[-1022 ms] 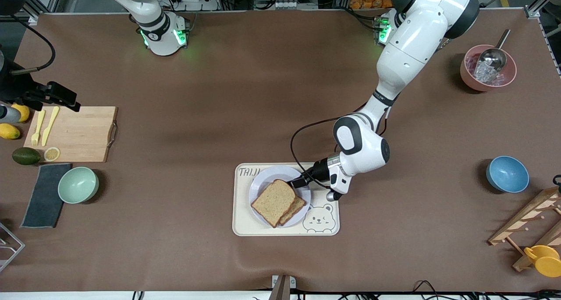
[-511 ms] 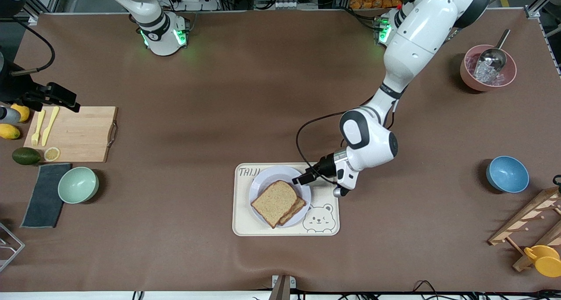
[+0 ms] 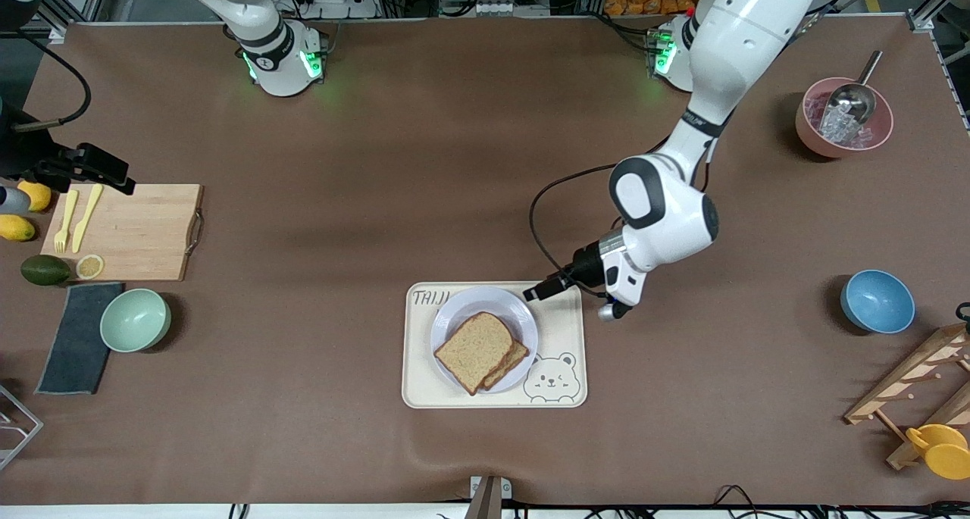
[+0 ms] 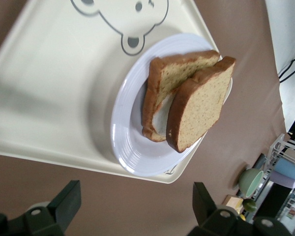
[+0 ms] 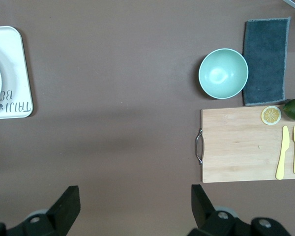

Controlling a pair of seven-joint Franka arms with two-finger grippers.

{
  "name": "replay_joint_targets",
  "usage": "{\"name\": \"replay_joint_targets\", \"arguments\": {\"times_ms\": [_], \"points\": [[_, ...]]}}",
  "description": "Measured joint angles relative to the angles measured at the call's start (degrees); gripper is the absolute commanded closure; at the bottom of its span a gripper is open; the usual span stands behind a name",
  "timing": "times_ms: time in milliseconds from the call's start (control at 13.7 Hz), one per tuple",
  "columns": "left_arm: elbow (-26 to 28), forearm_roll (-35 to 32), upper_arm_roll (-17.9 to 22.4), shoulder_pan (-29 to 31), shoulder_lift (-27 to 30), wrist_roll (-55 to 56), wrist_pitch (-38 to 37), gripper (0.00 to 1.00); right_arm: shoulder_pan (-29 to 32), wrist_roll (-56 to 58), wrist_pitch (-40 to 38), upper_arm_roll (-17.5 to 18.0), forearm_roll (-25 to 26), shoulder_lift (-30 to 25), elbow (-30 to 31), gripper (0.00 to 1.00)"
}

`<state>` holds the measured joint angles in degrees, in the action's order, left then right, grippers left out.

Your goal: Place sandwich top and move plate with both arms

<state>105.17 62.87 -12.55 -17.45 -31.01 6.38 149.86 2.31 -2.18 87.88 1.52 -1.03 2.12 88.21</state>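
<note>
The sandwich top, a brown speckled slice, lies askew on a second slice, with something white between them. Both rest on the small white plate, which stands on the cream bear tray. My left gripper hangs open and empty over the tray's corner at the left arm's end, clear of the bread. My right gripper waits open over bare table beside the cutting board, holding nothing.
A wooden cutting board carries a yellow fork and knife. Beside it are a green bowl and a grey cloth. A blue bowl, a pink scoop bowl and a wooden rack stand at the left arm's end.
My left gripper has opened fully and drawn back from the plate, up and toward its own base. The bread stays stacked on the plate. The right arm has barely moved.
</note>
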Motion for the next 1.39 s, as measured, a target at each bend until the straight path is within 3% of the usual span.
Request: {"name": "replay_joint_targets", "arguments": {"times_ms": [219, 511, 876, 1095, 1241, 1387], "points": [[4.44, -6.61, 0.11, 3.86, 6.58, 0.00, -0.05, 0.00, -0.01, 0.00, 0.01, 0.09, 0.00, 0.00, -0.02, 0.00], [5.44, -16.24, 0.20, 9.29, 12.43, -0.07, -1.72, 0.00, 0.00, -0.02, 0.01, 0.02, 0.00, 0.00, -0.02, 0.00], [5.31, -40.78, 0.28, 18.82, 19.70, -0.06, -16.70, 0.00, 0.04, -0.03, -0.25, -0.18, 0.07, 0.66, 0.02, 0.00], [5.28, -55.32, 0.53, 20.46, 24.91, -0.14, -24.99, 0.00, 0.04, -0.03, -0.28, -0.23, 0.17, 0.86, 0.02, 0.00], [5.24, -60.38, 3.35, 19.01, 28.08, -1.56, -29.61, 0.00, 0.04, -0.03, -0.27, -0.24, 0.22, 0.86, -0.01, 0.00], [4.40, -60.87, 6.85, 16.83, 30.26, -5.73, -34.77, 0.00, 0.04, -0.04, -0.27, -0.24, 0.24, 0.85, -0.06, 0.00]]}}
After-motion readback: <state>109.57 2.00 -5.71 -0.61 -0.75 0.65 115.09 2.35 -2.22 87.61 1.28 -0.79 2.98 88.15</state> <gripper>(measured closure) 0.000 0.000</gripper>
